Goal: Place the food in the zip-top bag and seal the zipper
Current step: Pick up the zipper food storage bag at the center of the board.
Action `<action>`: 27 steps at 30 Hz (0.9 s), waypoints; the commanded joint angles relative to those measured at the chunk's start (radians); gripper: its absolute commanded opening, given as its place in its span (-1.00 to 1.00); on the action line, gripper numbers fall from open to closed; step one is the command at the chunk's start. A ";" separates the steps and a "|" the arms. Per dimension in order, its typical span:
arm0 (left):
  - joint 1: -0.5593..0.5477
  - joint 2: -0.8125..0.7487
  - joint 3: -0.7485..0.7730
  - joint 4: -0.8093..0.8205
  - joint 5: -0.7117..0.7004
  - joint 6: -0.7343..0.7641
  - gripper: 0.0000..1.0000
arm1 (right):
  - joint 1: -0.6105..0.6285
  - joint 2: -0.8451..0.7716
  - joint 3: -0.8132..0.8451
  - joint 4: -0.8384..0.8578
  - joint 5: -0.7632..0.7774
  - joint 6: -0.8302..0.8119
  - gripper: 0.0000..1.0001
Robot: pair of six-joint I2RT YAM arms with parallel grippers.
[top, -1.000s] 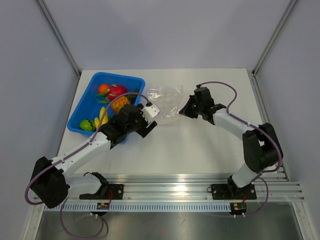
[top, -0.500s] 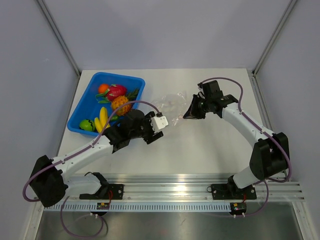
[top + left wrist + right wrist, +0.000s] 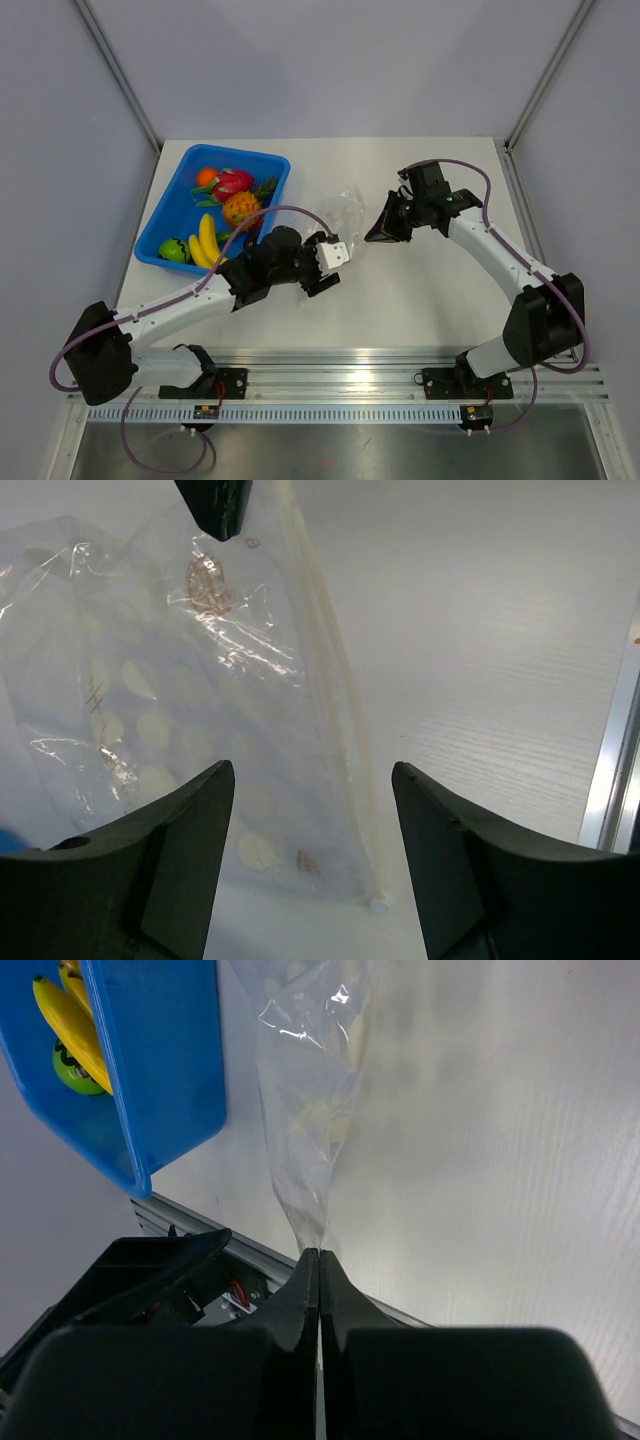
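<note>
Clear zip-top bag, faint overhead, sits pinched in right end effector; left end effector gapes.

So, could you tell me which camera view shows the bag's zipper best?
The left wrist view: the zipper runs as a clear strip along the zip-top bag's edge. Top external shows only a small crumpled bag; right wrist shows it pinched, zipper indistinct.
</note>
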 commanded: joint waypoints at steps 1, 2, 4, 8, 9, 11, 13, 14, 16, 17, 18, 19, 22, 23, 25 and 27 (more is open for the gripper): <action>-0.026 -0.040 -0.034 0.095 -0.041 -0.045 0.34 | 0.002 -0.045 0.011 0.004 -0.026 0.072 -1.00; -0.047 -0.045 -0.059 0.121 -0.061 -0.060 0.30 | 0.002 -0.052 0.006 0.012 -0.018 0.083 -1.00; -0.075 -0.043 -0.082 0.172 -0.156 -0.072 0.25 | 0.002 -0.066 -0.008 0.027 -0.007 0.109 -1.00; -0.118 -0.006 -0.100 0.196 -0.296 -0.057 0.20 | 0.002 -0.074 -0.023 0.050 -0.009 0.145 -1.00; -0.118 0.000 -0.100 0.206 -0.305 -0.057 0.19 | 0.002 -0.076 -0.026 0.053 -0.010 0.149 -1.00; -0.120 0.014 -0.094 0.216 -0.313 -0.071 0.17 | 0.002 -0.080 -0.034 0.065 -0.015 0.156 -1.00; -0.123 0.020 -0.099 0.241 -0.345 -0.085 0.09 | 0.002 -0.085 -0.035 0.062 -0.010 0.155 -1.00; -0.123 0.027 -0.103 0.255 -0.360 -0.085 0.05 | 0.002 -0.086 -0.035 0.061 -0.007 0.150 -1.00; -0.123 0.037 -0.108 0.284 -0.398 -0.089 -0.03 | 0.002 -0.091 -0.039 0.055 -0.004 0.146 -1.00; -0.123 0.043 -0.106 0.288 -0.403 -0.085 -0.04 | 0.000 -0.091 -0.042 0.055 -0.006 0.146 -1.00; -0.123 0.056 -0.100 0.295 -0.409 -0.089 -0.04 | 0.002 -0.092 -0.045 0.055 -0.007 0.144 -1.00; -0.123 0.060 -0.097 0.296 -0.411 -0.091 -0.03 | 0.002 -0.094 -0.045 0.056 -0.007 0.146 -1.00; -0.123 0.081 -0.086 0.307 -0.402 -0.094 -0.03 | 0.002 -0.092 -0.049 0.062 -0.010 0.150 -1.00; -0.123 0.086 -0.085 0.311 -0.408 -0.095 -0.03 | 0.002 -0.094 -0.051 0.065 -0.013 0.155 -1.00; -0.123 0.101 -0.080 0.318 -0.426 -0.102 -0.02 | 0.002 -0.094 -0.055 0.078 -0.022 0.158 -1.00; -0.123 0.109 -0.077 0.325 -0.432 -0.103 -0.01 | 0.002 -0.094 -0.057 0.082 -0.029 0.164 -1.00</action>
